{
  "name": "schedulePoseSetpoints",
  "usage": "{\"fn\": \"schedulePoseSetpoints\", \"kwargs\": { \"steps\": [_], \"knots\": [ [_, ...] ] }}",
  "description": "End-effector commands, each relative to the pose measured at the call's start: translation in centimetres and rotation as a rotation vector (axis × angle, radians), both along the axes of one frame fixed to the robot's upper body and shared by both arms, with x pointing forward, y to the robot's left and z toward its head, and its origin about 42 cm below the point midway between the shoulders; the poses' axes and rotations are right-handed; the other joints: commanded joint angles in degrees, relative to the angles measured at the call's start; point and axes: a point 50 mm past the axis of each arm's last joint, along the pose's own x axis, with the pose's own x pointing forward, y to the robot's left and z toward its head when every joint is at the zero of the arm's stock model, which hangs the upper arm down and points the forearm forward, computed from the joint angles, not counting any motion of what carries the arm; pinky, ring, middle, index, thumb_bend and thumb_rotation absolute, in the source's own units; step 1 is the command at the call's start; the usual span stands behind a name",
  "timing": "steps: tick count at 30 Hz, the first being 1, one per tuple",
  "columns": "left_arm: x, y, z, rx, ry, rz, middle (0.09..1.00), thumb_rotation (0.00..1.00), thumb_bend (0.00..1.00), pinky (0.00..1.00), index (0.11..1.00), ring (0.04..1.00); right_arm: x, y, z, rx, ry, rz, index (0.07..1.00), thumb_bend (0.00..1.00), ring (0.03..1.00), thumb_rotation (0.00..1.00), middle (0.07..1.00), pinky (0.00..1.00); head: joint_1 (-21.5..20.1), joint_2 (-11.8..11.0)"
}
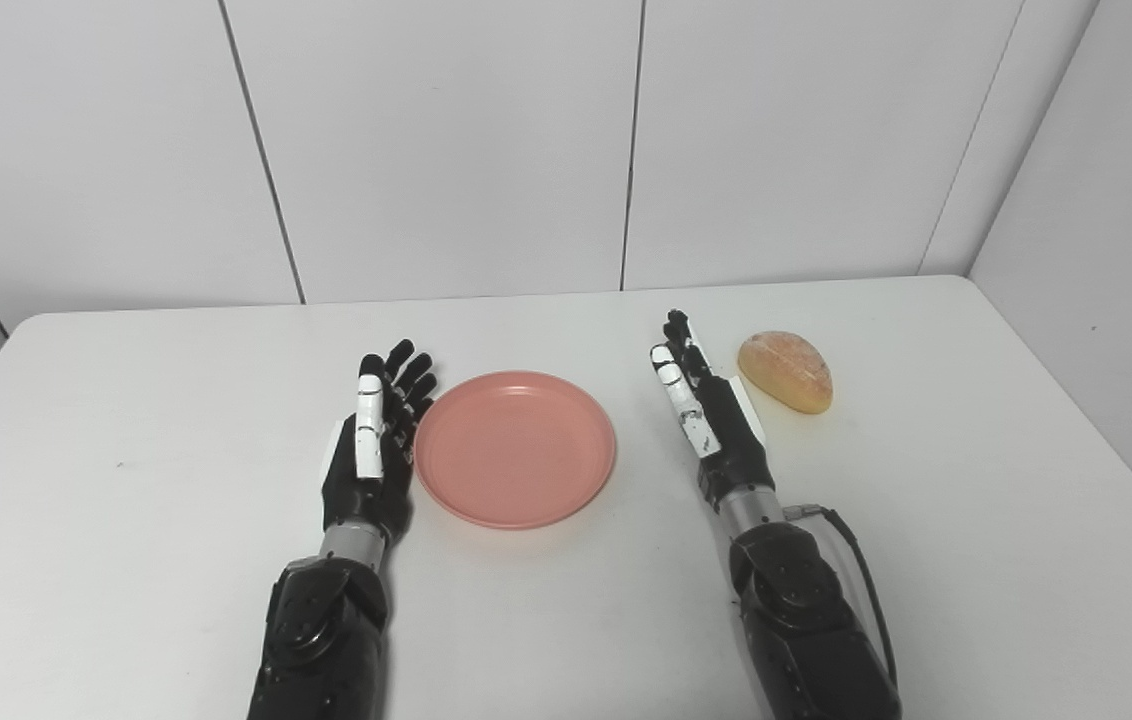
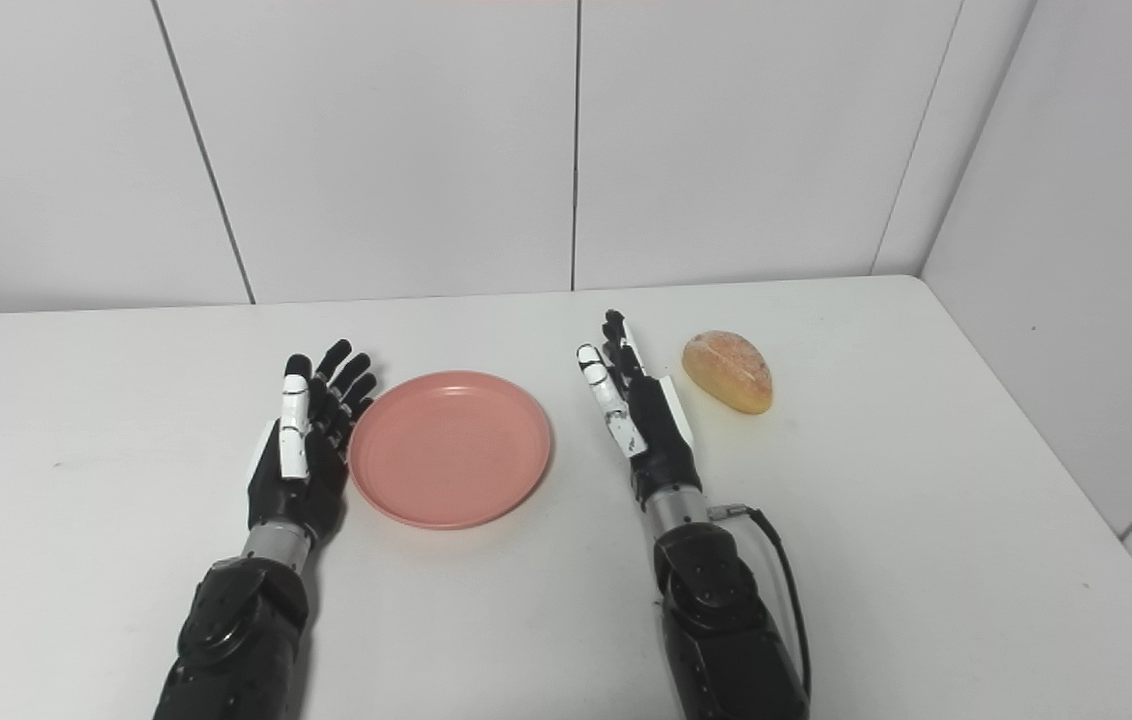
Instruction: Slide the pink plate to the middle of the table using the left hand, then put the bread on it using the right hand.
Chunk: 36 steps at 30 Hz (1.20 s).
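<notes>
I count one round pink plastic plate (image 1: 515, 449) mid-frame, one golden bread roll (image 1: 787, 371) right of centre, my left hand (image 1: 372, 450) and right hand (image 1: 704, 405) both spread wide, empty.

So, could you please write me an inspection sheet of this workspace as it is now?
Surface: white table, a few faint marks.
Job's things: pink plate empty, near the middle; bread on the table, right of the plate.
Clutter: nothing seen.
Hands: left hand open, at the plate's left rim; right hand open, between plate and bread, holding nothing.
Cables: black cable along the right forearm.
Surroundings: white panel walls.
</notes>
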Motion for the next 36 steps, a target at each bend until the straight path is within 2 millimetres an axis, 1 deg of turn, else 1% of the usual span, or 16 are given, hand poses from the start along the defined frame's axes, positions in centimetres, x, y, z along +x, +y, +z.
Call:
{"fn": "schedulePoseSetpoints", "kwargs": {
  "steps": [1,3,5,8,10,11,12,17,19,21,22,26,27,29,34,36],
  "knots": [
    [-1.1,0.1,-2.4,0.042,0.039,-0.014,0.974,1.00,0.54,1.00,0.963,0.995,1.5,-0.4,3.8,-0.084,-0.181,-0.027,1.000,0.60,1.000,0.93,1.000,1.00,0.05,0.07],
    [-1.0,0.1,-2.6,0.054,0.017,-0.012,0.982,1.00,0.53,1.00,0.970,0.999,1.6,-0.9,4.3,-0.147,-0.217,-0.060,1.000,0.59,1.000,0.93,1.000,1.00,0.09,0.15],
    [-1.0,0.2,-2.7,0.066,0.007,-0.009,0.983,1.00,0.54,1.00,0.971,1.000,1.7,-1.3,4.8,-0.183,-0.247,-0.074,1.000,0.55,1.000,0.91,1.000,1.00,0.20,0.24],
    [-0.9,0.4,-2.6,0.086,-0.020,0.007,0.981,1.00,0.54,1.00,0.968,1.000,2.0,-2.6,5.8,-0.260,-0.307,-0.117,1.000,0.54,1.000,0.89,1.000,1.00,0.20,0.29],
    [-0.8,0.4,-2.6,0.083,-0.024,0.013,0.978,1.00,0.54,1.00,0.963,1.000,2.1,-3.1,6.2,-0.278,-0.328,-0.129,1.000,0.55,1.000,0.84,1.000,1.00,0.08,0.33],
    [-0.8,0.4,-2.7,0.088,-0.028,0.017,0.976,1.00,0.53,1.00,0.962,1.000,2.2,-3.5,6.5,-0.295,-0.336,-0.142,1.000,0.54,0.997,0.79,1.000,0.98,0.06,0.36],
    [-0.8,0.5,-2.7,0.089,-0.028,0.020,0.976,1.00,0.53,1.00,0.962,1.000,2.3,-3.9,6.8,-0.324,-0.340,-0.163,1.000,0.54,0.997,0.78,1.000,0.98,-0.14,0.41],
    [-0.8,0.5,-2.7,0.052,-0.015,0.026,0.977,1.00,0.55,1.00,0.963,1.000,2.8,-5.7,7.6,-0.423,-0.353,-0.274,0.989,0.57,0.948,0.68,0.985,0.87,-0.81,0.64],
    [-0.7,0.6,-2.6,0.047,-0.009,0.029,0.974,1.00,0.55,1.00,0.960,1.000,3.0,-6.6,7.9,-0.464,-0.351,-0.311,0.980,0.59,0.940,0.64,0.978,0.86,-1.04,0.81],
    [-0.6,0.7,-2.4,0.048,-0.007,0.039,0.971,1.00,0.55,1.00,0.956,0.998,3.3,-7.5,8.2,-0.526,-0.329,-0.360,0.971,0.61,0.930,0.62,0.966,0.84,-1.33,0.90],
    [-0.6,0.7,-2.3,0.049,-0.008,0.043,0.964,1.00,0.55,1.00,0.948,0.990,3.4,-7.9,8.3,-0.552,-0.315,-0.382,0.954,0.64,0.906,0.58,0.946,0.80,-1.33,0.90],
    [-0.2,1.3,-1.9,0.020,0.004,0.098,0.944,1.00,0.55,1.00,0.923,0.970,3.9,-9.4,8.5,-0.645,-0.258,-0.452,0.926,0.71,0.831,0.52,0.909,0.69,-2.41,1.07],
    [-0.1,1.5,-1.8,0.015,0.004,0.106,0.942,1.00,0.54,1.00,0.923,0.970,4.1,-9.8,8.6,-0.665,-0.249,-0.462,0.920,0.72,0.829,0.50,0.902,0.69,-2.47,1.08],
    [0.1,1.7,-1.7,0.008,0.003,0.116,0.945,1.00,0.52,1.00,0.932,0.973,4.2,-10.2,8.6,-0.691,-0.235,-0.477,0.906,0.75,0.849,0.47,0.892,0.73,-2.87,1.11],
    [0.3,2.1,-1.6,0.013,0.010,0.131,0.937,1.00,0.54,0.99,0.922,0.964,4.6,-11.4,8.3,-0.774,-0.164,-0.512,0.929,0.78,0.889,0.47,0.913,0.77,-3.47,1.42],
    [0.2,2.1,-1.5,0.014,0.014,0.127,0.935,1.00,0.52,0.99,0.916,0.963,4.7,-11.8,8.2,-0.803,-0.138,-0.520,0.937,0.80,0.907,0.46,0.924,0.83,-3.56,1.42]
  ]
}}
